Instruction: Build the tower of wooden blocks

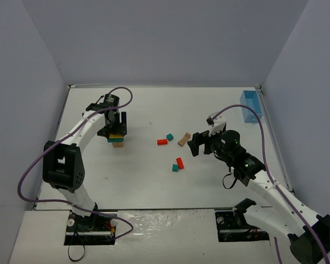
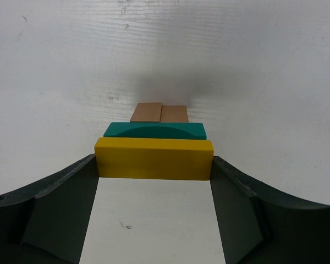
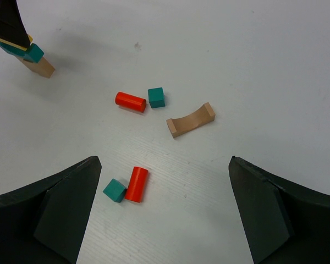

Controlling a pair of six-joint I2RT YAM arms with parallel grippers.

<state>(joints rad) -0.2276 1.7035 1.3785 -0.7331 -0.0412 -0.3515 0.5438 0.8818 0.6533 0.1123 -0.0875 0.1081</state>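
Note:
The wood block tower [image 1: 117, 141] stands at the left of the table: two tan blocks [image 2: 159, 113] at the bottom, a teal piece [image 2: 154, 131] on them, and a yellow bar [image 2: 154, 159] on top. My left gripper [image 2: 154, 165] is shut on the yellow bar, one finger against each end. In the middle of the table lie a red cylinder [image 3: 131, 102], a teal cube [image 3: 156, 97], a tan arch [image 3: 191, 120], a second red cylinder [image 3: 136, 184] and a second teal cube [image 3: 115, 190]. My right gripper [image 3: 165, 165] hangs open above them, holding nothing.
A light-blue bin [image 1: 249, 105] stands at the far right edge of the table. Grey walls close in the left, back and right sides. The left gripper [image 1: 116, 131] and the right gripper [image 1: 198, 144] are well apart.

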